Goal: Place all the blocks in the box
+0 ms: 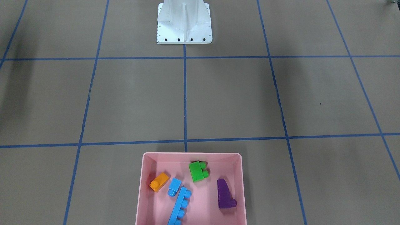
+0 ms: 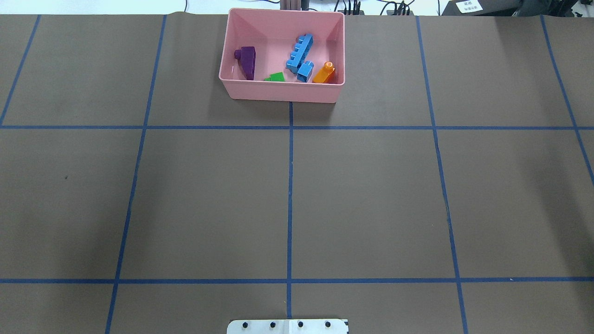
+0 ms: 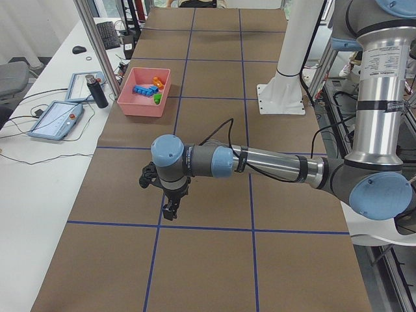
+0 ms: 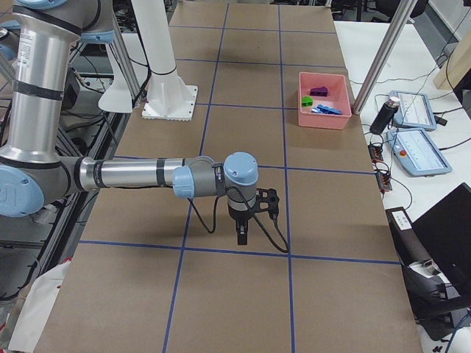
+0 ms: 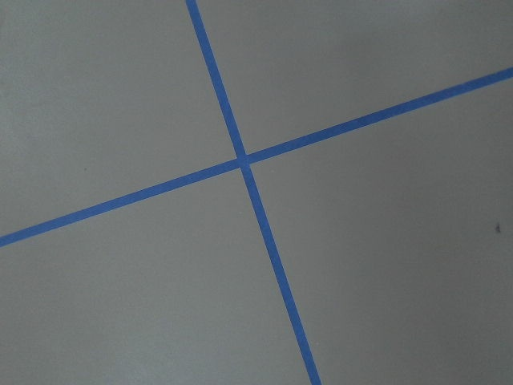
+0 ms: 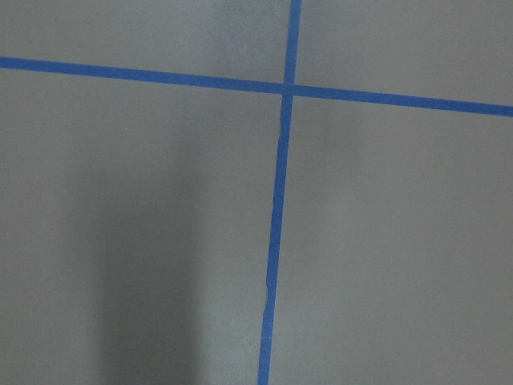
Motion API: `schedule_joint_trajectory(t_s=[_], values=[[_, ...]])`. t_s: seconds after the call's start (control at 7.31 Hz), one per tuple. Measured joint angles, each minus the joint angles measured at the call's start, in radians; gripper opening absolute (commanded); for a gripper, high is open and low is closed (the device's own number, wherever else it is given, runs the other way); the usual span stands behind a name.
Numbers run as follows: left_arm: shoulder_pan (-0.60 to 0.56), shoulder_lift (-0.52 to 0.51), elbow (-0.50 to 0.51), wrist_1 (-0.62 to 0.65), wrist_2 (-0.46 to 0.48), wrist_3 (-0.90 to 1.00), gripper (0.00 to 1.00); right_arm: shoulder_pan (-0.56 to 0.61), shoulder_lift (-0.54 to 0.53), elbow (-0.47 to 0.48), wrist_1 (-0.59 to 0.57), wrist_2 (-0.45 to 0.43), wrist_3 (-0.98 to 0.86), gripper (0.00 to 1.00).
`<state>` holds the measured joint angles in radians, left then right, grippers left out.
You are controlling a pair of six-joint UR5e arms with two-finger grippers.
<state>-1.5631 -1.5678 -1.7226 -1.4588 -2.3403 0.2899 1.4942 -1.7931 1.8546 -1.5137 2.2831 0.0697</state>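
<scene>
Nearest the robot, the white base (image 2: 287,326) is seen at the table's (image 2: 371,195) near edge. Further out, the left gripper (image 3: 171,209) and the right gripper (image 4: 242,234) are each hung high over the brown surface, one towards each end of the table and well apart from the box. They are shown only in the side views, and the wrist cameras show nothing but crossing blue tape lines (image 5: 244,159), so it cannot be told whether either pincer is wide or narrow. Nothing is seen held in either.

At the far edge, on the centre line, the box (image 2: 278,93) is found with all five bricks inside its walls. Seen from behind the robot:

- The purple wedge (image 2: 247,61) is at the left.
- The green brick (image 2: 276,77) is against the near wall.
- The small blue brick (image 2: 305,72) is just beside the near end of the long blue brick (image 2: 300,50), which runs towards the far wall.
- The orange brick (image 2: 325,73) is in the near right corner.

The task is therefore judged complete, and the step in hand is taken to be a final check. It is best done by counting the five bricks and keeping both arms away from the box, so that it is not nudged.
</scene>
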Motion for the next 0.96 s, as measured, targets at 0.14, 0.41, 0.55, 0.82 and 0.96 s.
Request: schedule_joint_trajectory(t_s=[0.14,0.41,0.55,0.82,0.96], values=[[0.0,0.0,0.0,0.0,0.0,0.0,1.0,0.0,0.005,0.0,0.001,-0.001,0.001,1.0],[0.0,-0.002,-0.001,-0.001,-0.001,0.0,1.0,0.0,0.026,-0.003,0.0,-0.004,0.002,1.0],[0.0,-0.004,-0.001,-0.001,-0.001,0.0,1.0,-0.001,0.034,-0.004,0.001,-0.005,0.006,1.0],[0.001,-0.01,-0.002,-0.002,-0.001,0.0,1.0,-0.004,0.05,-0.01,0.0,-0.005,0.025,1.0],[0.001,-0.011,-0.002,-0.002,-0.002,0.0,1.0,-0.007,0.061,-0.02,0.001,-0.005,0.03,1.0]])
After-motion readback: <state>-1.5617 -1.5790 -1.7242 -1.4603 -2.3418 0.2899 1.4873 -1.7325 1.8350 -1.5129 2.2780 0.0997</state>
